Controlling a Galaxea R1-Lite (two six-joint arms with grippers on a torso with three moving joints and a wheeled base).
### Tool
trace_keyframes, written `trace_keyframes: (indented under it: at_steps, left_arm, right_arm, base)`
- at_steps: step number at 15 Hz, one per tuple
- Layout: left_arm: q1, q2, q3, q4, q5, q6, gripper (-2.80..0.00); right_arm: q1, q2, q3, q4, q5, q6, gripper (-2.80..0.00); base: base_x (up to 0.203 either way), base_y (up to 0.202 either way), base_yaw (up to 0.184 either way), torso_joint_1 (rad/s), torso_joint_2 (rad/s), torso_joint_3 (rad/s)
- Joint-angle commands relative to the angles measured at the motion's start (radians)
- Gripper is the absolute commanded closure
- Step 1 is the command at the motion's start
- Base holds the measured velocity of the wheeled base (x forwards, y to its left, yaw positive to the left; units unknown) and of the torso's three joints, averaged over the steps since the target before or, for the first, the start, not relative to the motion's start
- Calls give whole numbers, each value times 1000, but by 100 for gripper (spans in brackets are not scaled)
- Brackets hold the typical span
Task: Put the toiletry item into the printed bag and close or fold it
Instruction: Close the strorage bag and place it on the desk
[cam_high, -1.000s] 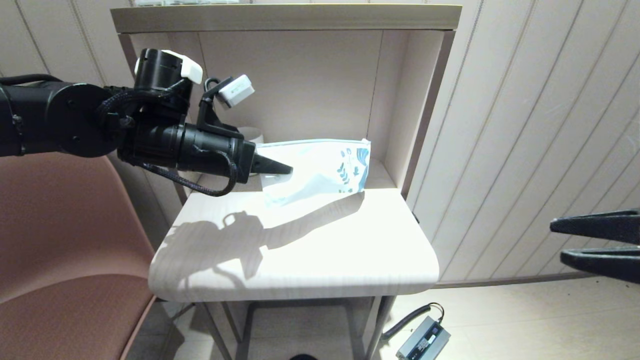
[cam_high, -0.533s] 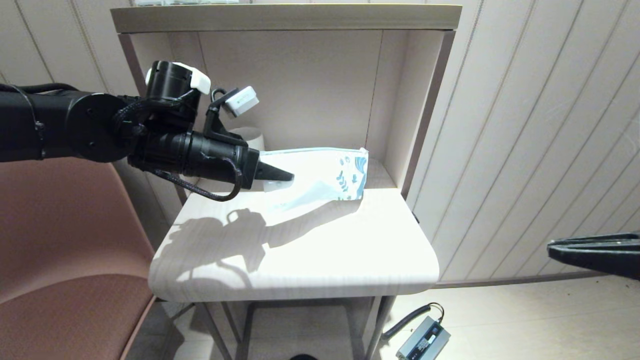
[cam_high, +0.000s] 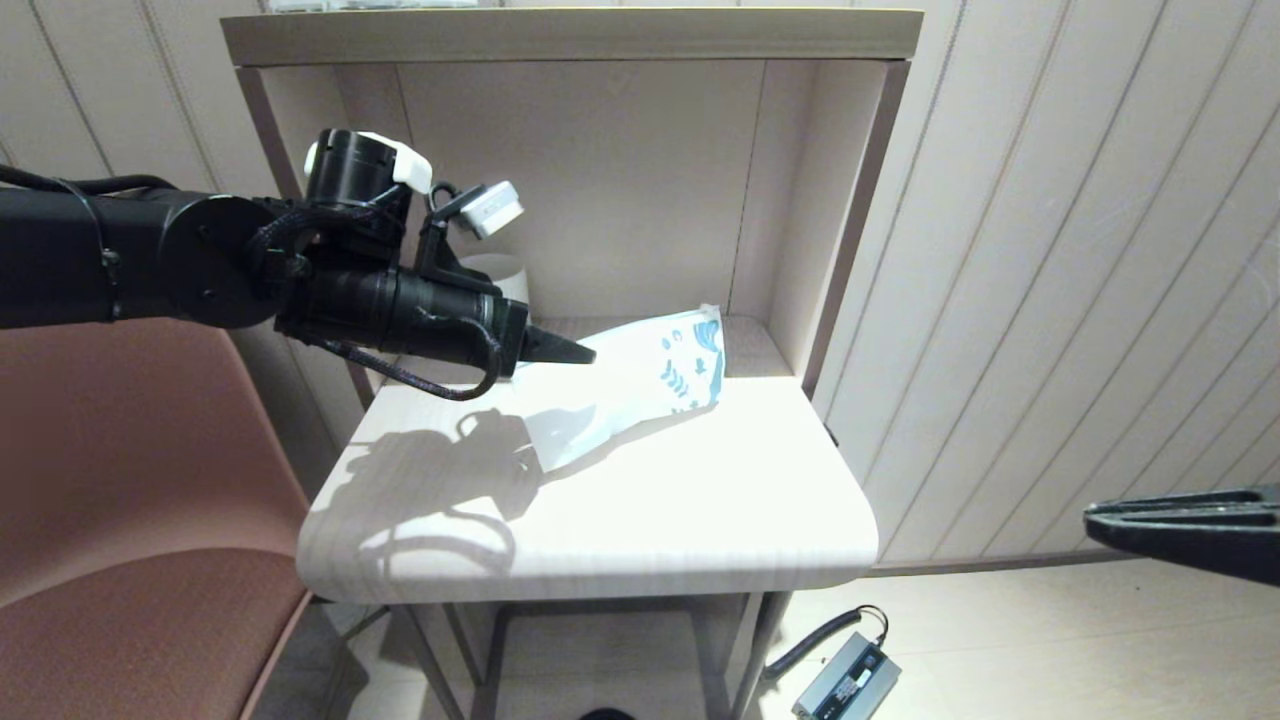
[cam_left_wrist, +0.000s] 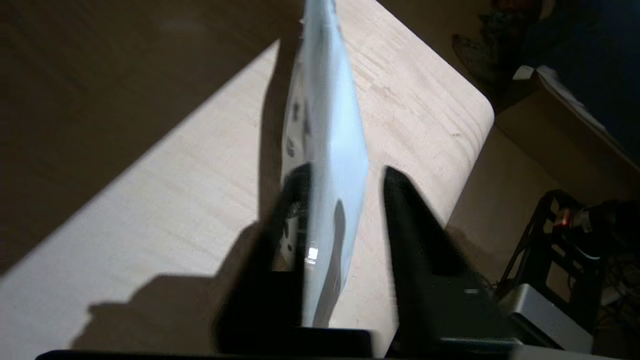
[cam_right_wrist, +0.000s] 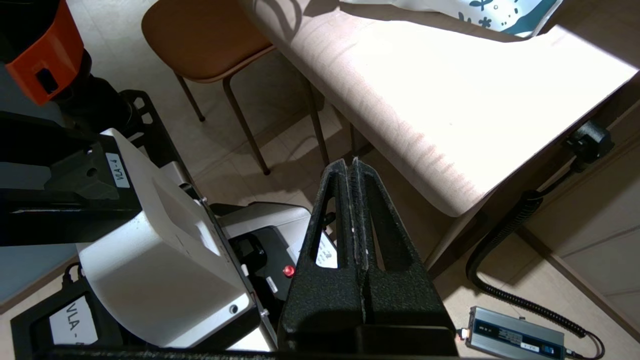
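The printed bag (cam_high: 640, 385), a white pouch with dark blue leaf print at its far end, slopes down onto the small table (cam_high: 650, 510) just in front of the shelf niche. My left gripper (cam_high: 570, 350) is at the bag's near end, open. In the left wrist view the bag (cam_left_wrist: 327, 125) stands edge-on between the spread fingers of the left gripper (cam_left_wrist: 345, 172), leaning on one finger and clear of the other. The toiletry tube is not visible. My right gripper (cam_high: 1095, 520) is parked low beside the table, shut and empty, as the right wrist view (cam_right_wrist: 352, 162) shows.
A white mug (cam_high: 497, 275) stands in the niche behind my left wrist. The niche's side wall (cam_high: 850, 200) rises right of the bag. A brown chair (cam_high: 120, 500) is left of the table. A power brick (cam_high: 845, 680) with its cable lies on the floor.
The bag was held level above the table; now its near end has dropped and it sags onto the tabletop. The left gripper moved slightly right, and the right gripper sank lower and shut.
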Motion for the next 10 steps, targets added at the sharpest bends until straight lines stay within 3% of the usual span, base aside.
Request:
trace_keyframes:
  at_steps: [1,5,10]
  left_arm:
    - [0,1,-5,-19,22,-20,0]
    - [0,-43,-9,-54,48,-56,0]
    - [0,-47,25,-55,62,-49,0]
  right_arm:
    - [2,2,4,2,10,-1,0]
    - [2,-7,37,-29,17,0,0]
    - [3,-21,52,-47,18,3,0]
  base:
    - [0,0,0,0,0,0]
    - [0,0,0,0,0,0]
    - [0,0,0,0,0,0]
